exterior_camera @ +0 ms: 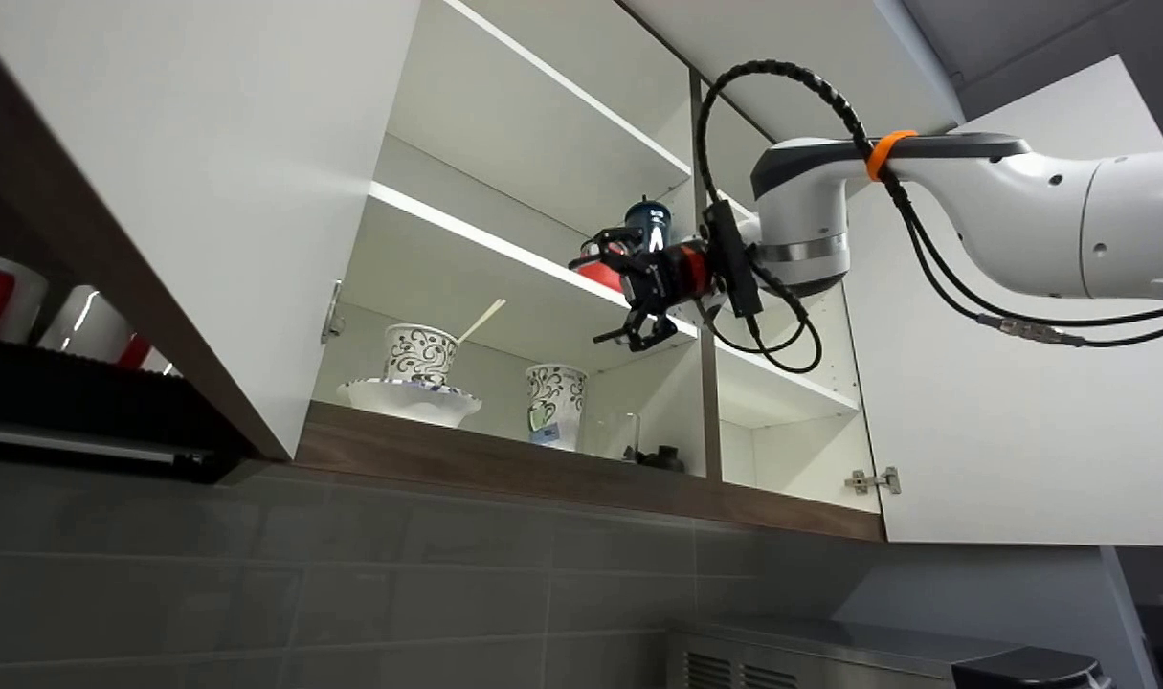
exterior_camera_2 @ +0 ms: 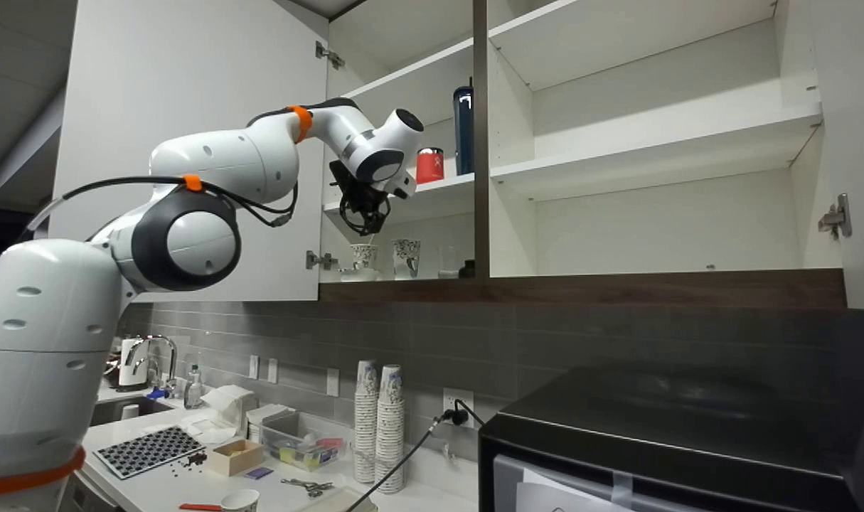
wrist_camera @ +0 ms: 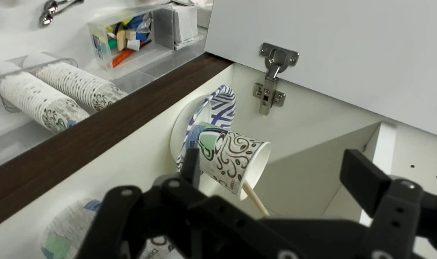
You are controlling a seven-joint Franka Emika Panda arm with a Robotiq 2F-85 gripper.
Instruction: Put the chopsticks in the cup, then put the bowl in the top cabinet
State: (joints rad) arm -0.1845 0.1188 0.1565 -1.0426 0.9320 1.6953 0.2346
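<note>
End effector [wrist_camera: 276,172]: spread | 2nd cup [exterior_camera: 556,407] near bowl [exterior_camera: 413,404] | red tumbler [exterior_camera_2: 429,166] above

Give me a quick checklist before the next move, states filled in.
1. Chopsticks in the cup: ok, one end out past the rim.
2. Chopsticks, full count: cannot tell, only one shows clearly.
3. Bowl inside the cabinet: ok, with the cup standing in it.
4. Tool open, nothing in it: ok.
5. Doors open: ok, both.
6. Arm clear of the shelf at its height: cannot tell, the views leave that gap unclear.
</note>
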